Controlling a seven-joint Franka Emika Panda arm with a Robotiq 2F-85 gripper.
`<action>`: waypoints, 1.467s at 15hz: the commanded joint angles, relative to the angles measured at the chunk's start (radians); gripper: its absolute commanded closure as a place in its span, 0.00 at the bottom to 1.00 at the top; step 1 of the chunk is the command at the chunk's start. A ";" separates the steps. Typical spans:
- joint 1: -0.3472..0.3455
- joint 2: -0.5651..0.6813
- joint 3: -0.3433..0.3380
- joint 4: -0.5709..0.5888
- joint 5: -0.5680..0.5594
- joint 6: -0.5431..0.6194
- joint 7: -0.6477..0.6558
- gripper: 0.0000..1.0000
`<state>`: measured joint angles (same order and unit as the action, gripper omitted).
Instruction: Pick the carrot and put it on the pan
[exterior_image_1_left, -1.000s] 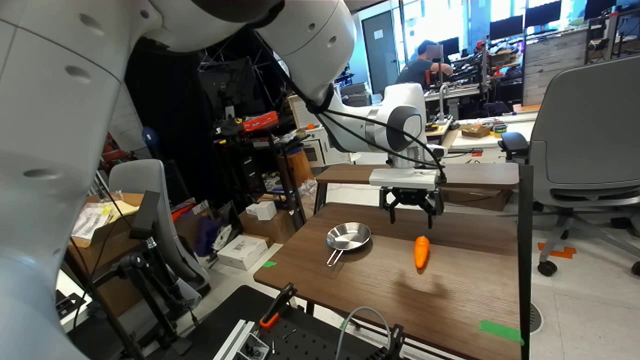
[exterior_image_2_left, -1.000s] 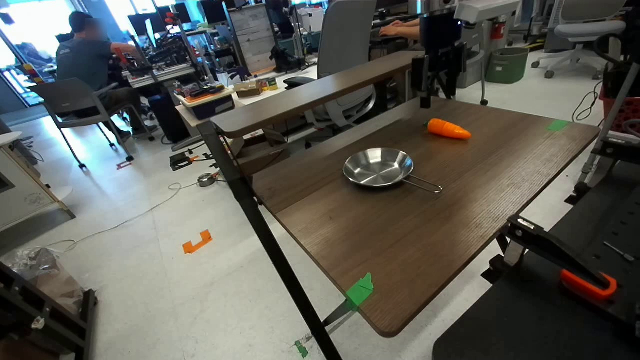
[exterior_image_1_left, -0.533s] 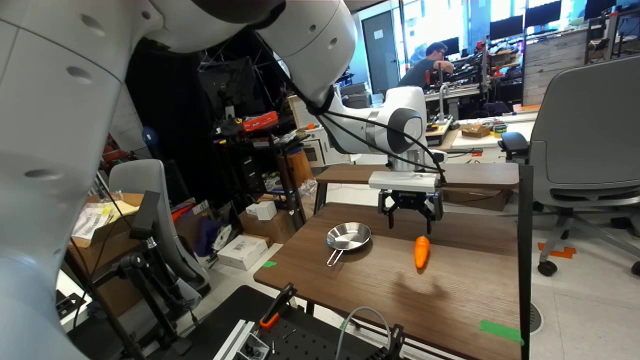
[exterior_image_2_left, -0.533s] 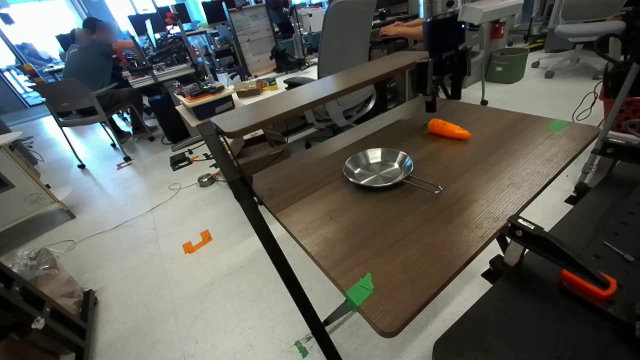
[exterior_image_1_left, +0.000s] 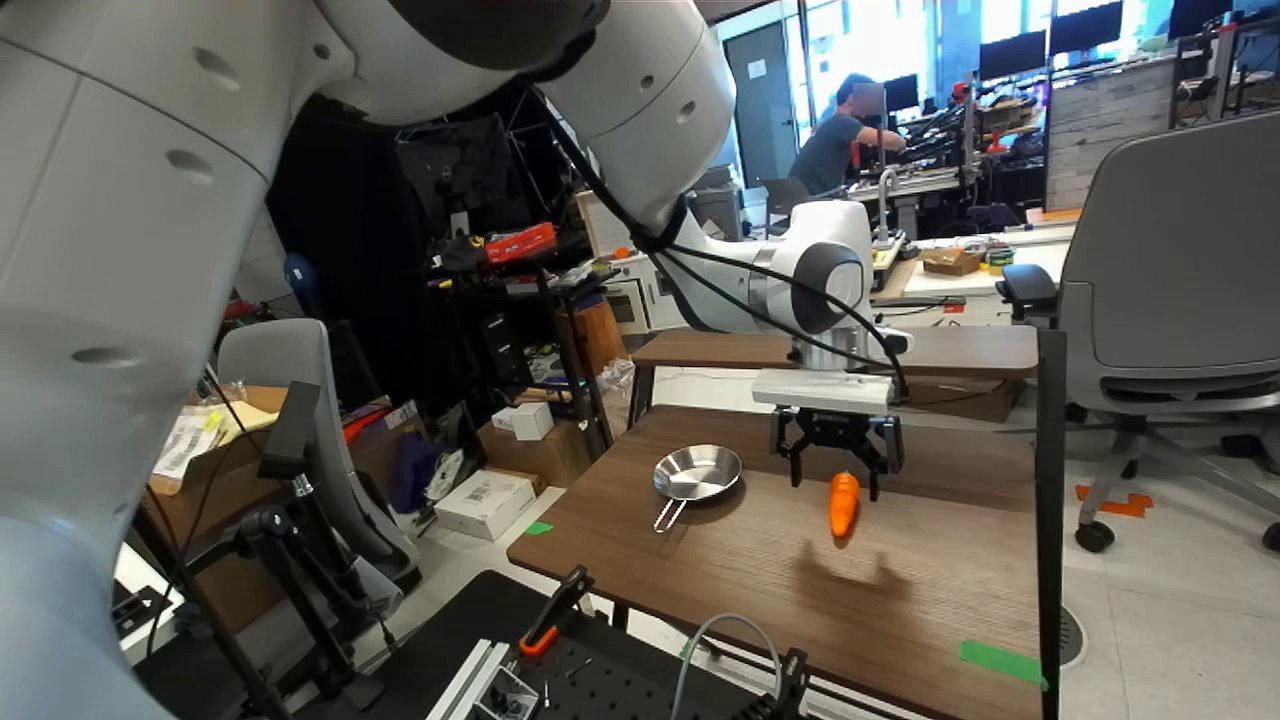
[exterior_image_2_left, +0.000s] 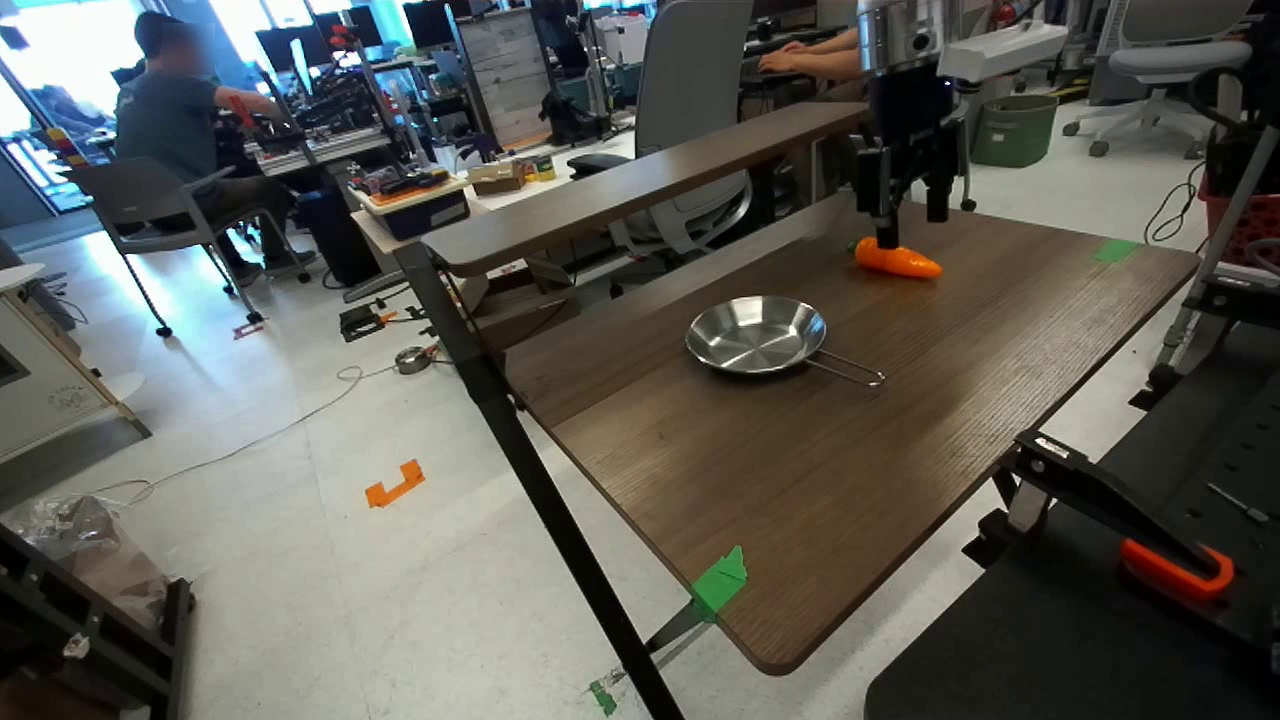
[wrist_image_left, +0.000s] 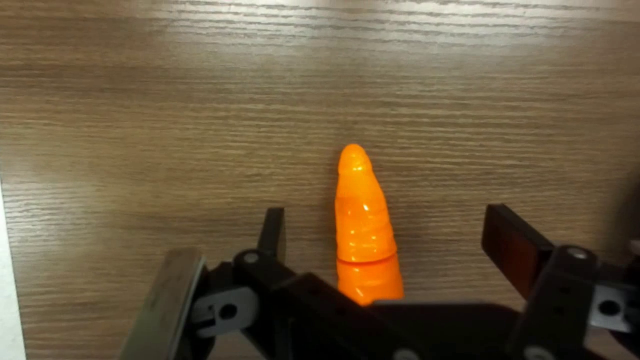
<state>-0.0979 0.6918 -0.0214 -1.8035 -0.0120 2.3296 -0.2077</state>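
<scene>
One carrot (exterior_image_1_left: 844, 505) and one pan (exterior_image_1_left: 698, 470) are on the single tabletop (exterior_image_1_left: 940, 580), with one hand (wrist_image_left: 385, 215) above it. Two pieces of green tape (exterior_image_1_left: 1003, 662) are stuck at the tabletop's edges. In an exterior view, one orange-handled clamp (exterior_image_2_left: 1110, 500) is at the lower right of the frame and one person (exterior_image_2_left: 165, 130) sits at the upper left.

The carrot is bright orange and glossy, fat at one end and tapering to a blunt, rounded tip. Shallow ripples cross its skin, and in the wrist view one dark groove rings the thicker part. A small green top (exterior_image_2_left: 853, 246) shows at the thick end. It lies on its side on the tabletop, just right of the middle of the wrist frame, tip upward, the thick end hidden at the bottom behind the hand.

The hand is released: its two fingers (wrist_image_left: 272, 232) stand wide apart, one left of the carrot and one right, with bare wood visible on both sides.

The pan, round, shallow and shiny silver with one wire handle, sits left of the carrot in both exterior views, apart from it.
</scene>
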 joint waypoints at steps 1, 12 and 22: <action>-0.011 0.024 0.006 0.029 -0.007 -0.028 -0.010 0.00; -0.008 0.093 0.003 0.158 -0.006 -0.042 0.010 0.00; 0.000 0.196 0.007 0.263 -0.008 -0.069 0.023 0.00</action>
<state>-0.0976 0.8519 -0.0208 -1.5957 -0.0126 2.3025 -0.1929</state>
